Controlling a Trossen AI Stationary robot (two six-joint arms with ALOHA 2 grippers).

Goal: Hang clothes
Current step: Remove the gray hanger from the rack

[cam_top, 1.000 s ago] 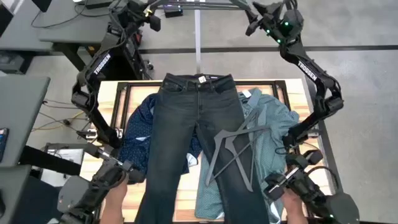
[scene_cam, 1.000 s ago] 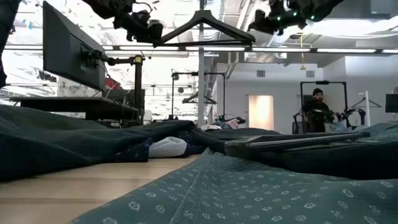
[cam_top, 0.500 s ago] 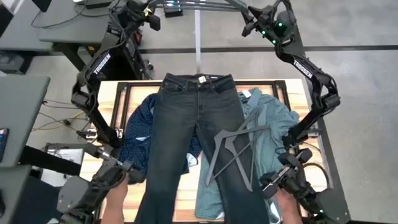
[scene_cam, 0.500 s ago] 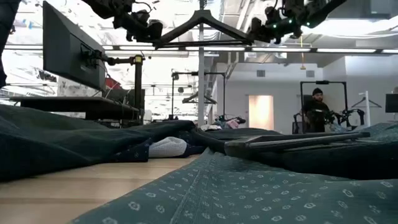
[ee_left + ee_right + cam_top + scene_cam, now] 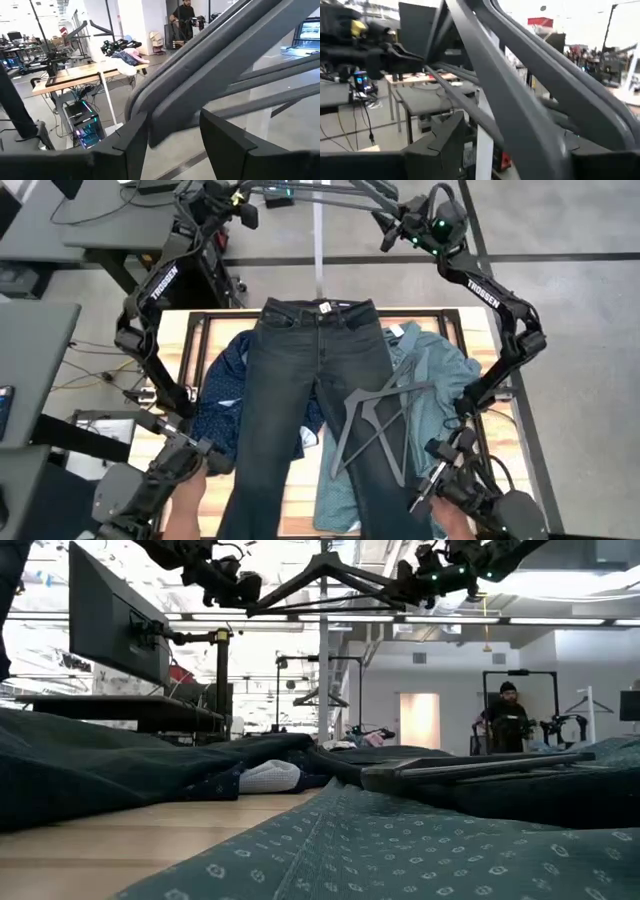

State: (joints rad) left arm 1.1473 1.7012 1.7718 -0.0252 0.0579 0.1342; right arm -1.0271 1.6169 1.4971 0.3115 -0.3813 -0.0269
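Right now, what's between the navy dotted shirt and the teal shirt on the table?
In the high view, the dark jeans lie spread lengthwise between the navy dotted shirt and the teal shirt, overlapping both.

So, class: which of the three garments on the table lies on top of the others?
The dark jeans: they run down the middle, overlapping the navy dotted shirt and the teal shirt.
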